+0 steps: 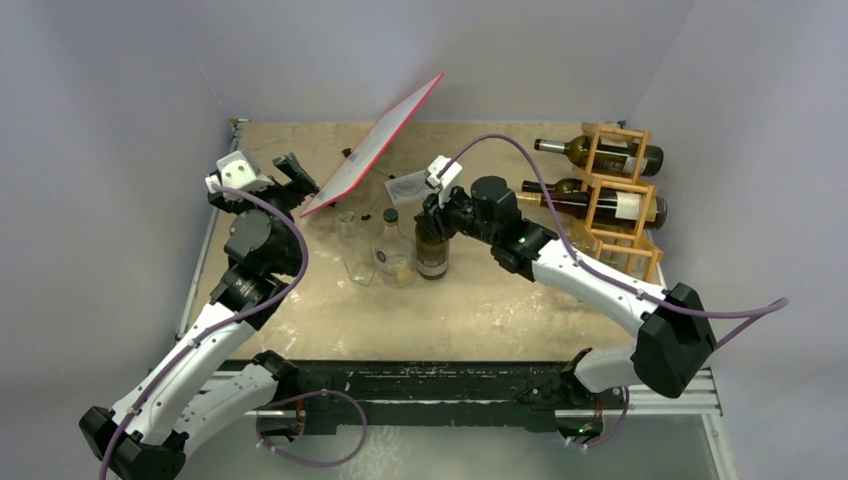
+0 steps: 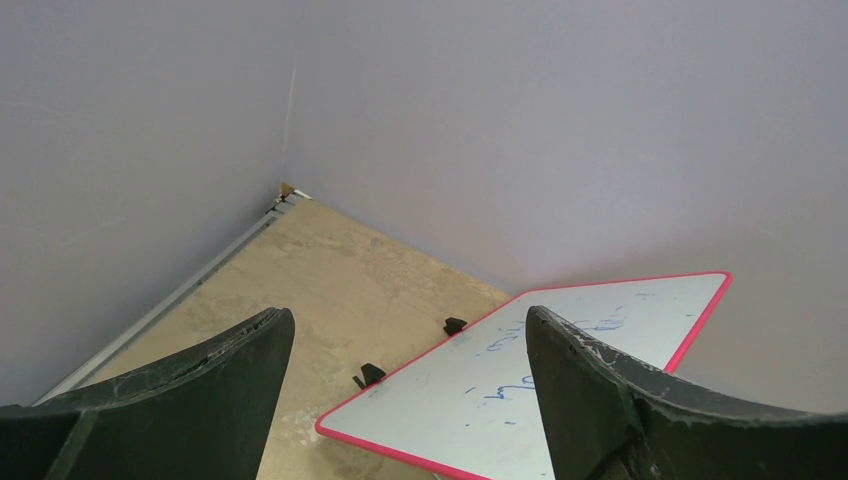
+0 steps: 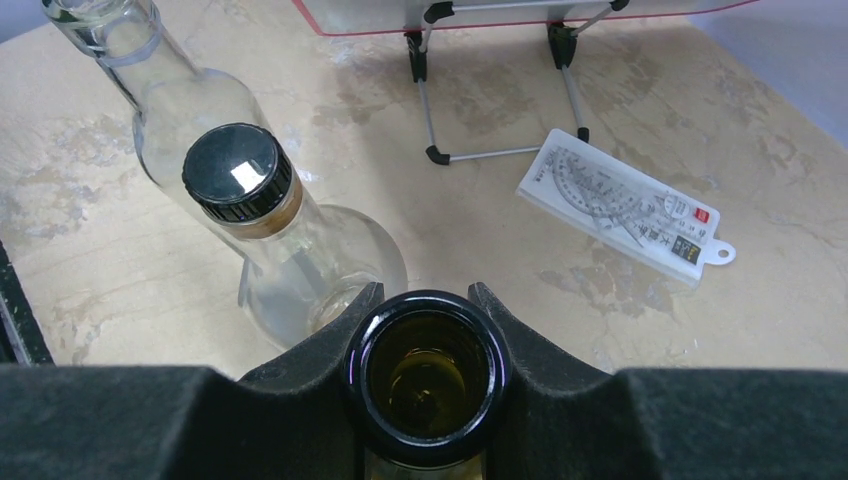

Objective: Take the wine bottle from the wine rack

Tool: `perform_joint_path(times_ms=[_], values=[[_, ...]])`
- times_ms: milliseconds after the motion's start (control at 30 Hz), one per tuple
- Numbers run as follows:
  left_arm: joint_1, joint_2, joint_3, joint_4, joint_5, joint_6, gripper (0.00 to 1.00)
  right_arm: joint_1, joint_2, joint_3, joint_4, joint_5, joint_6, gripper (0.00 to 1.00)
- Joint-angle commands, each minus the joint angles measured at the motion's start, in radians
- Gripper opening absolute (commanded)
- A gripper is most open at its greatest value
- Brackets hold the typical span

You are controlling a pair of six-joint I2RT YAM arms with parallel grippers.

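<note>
The wine rack (image 1: 622, 200), a light wooden lattice, stands at the back right with three dark bottles (image 1: 600, 152) lying in it. A dark green wine bottle (image 1: 432, 250) stands upright on the table in the middle, off the rack. My right gripper (image 1: 432, 212) is shut on its neck; in the right wrist view the open mouth of the wine bottle (image 3: 426, 375) sits between the black fingers (image 3: 300, 400). My left gripper (image 1: 290, 172) is open and empty at the back left, near the red-edged whiteboard (image 2: 560, 370).
A clear capped bottle (image 3: 250, 200) and a clear open bottle (image 3: 130, 50) stand just left of the wine bottle. The whiteboard (image 1: 375, 145) leans on its wire stand (image 3: 480, 100). A white protractor ruler (image 3: 625, 205) lies behind. Walls enclose the table.
</note>
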Motion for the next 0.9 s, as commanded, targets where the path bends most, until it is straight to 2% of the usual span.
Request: perform_joint_path(times_ms=[0, 100, 267, 600, 867], values=[[0.008, -0.012, 0.043, 0.023, 0.011, -0.012, 0.85, 0.001, 0.001, 0.052, 0.043, -0.024, 0.013, 0.18], [0.008, -0.009, 0.043, 0.021, 0.016, -0.017, 0.85, 0.001, -0.012, 0.046, 0.047, 0.007, 0.016, 0.33], [0.008, -0.006, 0.044, 0.019, 0.023, -0.024, 0.85, 0.001, -0.053, 0.019, 0.062, 0.059, 0.024, 0.51], [0.008, -0.017, 0.043, 0.014, 0.022, -0.026, 0.85, 0.001, -0.141, 0.016, -0.015, 0.091, 0.026, 0.66], [0.000, -0.025, 0.031, 0.032, 0.010, -0.012, 0.85, 0.001, -0.248, 0.032, -0.114, 0.145, -0.006, 0.69]])
